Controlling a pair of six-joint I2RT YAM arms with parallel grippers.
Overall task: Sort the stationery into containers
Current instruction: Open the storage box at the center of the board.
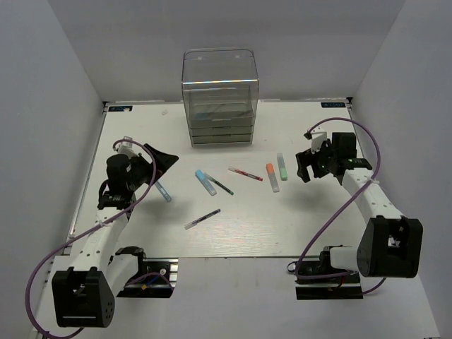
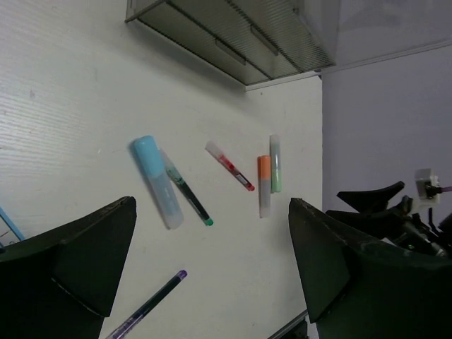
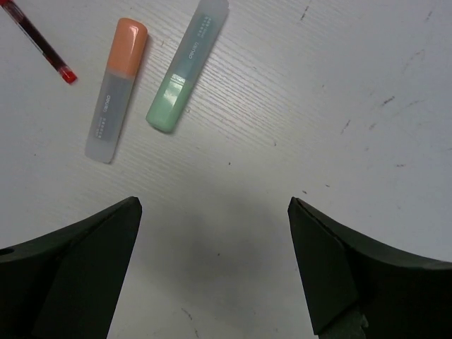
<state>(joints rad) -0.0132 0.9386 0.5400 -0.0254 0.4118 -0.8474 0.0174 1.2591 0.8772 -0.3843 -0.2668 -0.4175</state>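
Stationery lies across the table's middle: a light-blue-capped marker (image 1: 205, 182) (image 2: 157, 181), a dark pen with a green tip (image 1: 219, 185) (image 2: 186, 197), a red pen (image 1: 245, 174) (image 2: 229, 166) (image 3: 39, 44), an orange-capped marker (image 1: 272, 177) (image 2: 263, 185) (image 3: 116, 89), a green-capped marker (image 1: 282, 167) (image 2: 275, 164) (image 3: 187, 65), a dark purple pen (image 1: 202, 219) (image 2: 145, 306) and a thin blue pen (image 1: 163, 191). The clear drawer box (image 1: 219, 99) (image 2: 233, 39) stands at the back. My left gripper (image 1: 166, 161) (image 2: 212, 205) is open and empty, left of the pens. My right gripper (image 1: 302, 164) (image 3: 212, 212) is open and empty, just right of the green marker.
White walls close in the table on three sides. Purple cables loop beside both arms. The right arm's gripper (image 2: 395, 205) shows at the right edge of the left wrist view.
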